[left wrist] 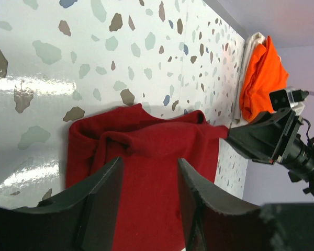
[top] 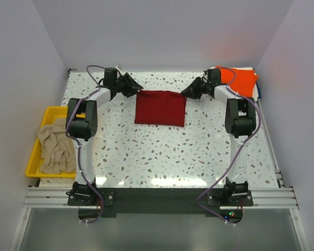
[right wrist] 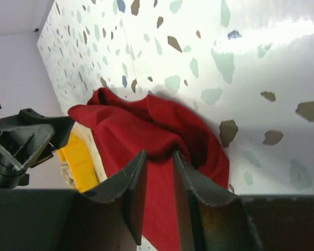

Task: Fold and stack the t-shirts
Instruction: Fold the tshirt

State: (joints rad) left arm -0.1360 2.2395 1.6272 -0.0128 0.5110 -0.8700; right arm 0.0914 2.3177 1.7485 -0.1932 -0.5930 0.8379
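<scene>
Dark red cloth t-shirt: folded rectangle at far centre of speckled white table, between both grippers.
Handling: judged light, limp, not fragile; pinch at the far corners.
Left gripper: fingers wide apart over the bunched left corner, holding nothing.
Right gripper: fingers narrowly parted at the right corner; grip cannot be told.
Bright orange folded t-shirt: far right.
Beige crumpled t-shirt: in yellow plastic tray, left.

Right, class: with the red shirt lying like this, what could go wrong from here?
The right gripper sits tight against a bunched fold of the red shirt; pulling away could drag it open. The shirt's far edge looks rumpled, so a stack may sit crooked. The right arm could nudge the orange shirt beside it.
</scene>
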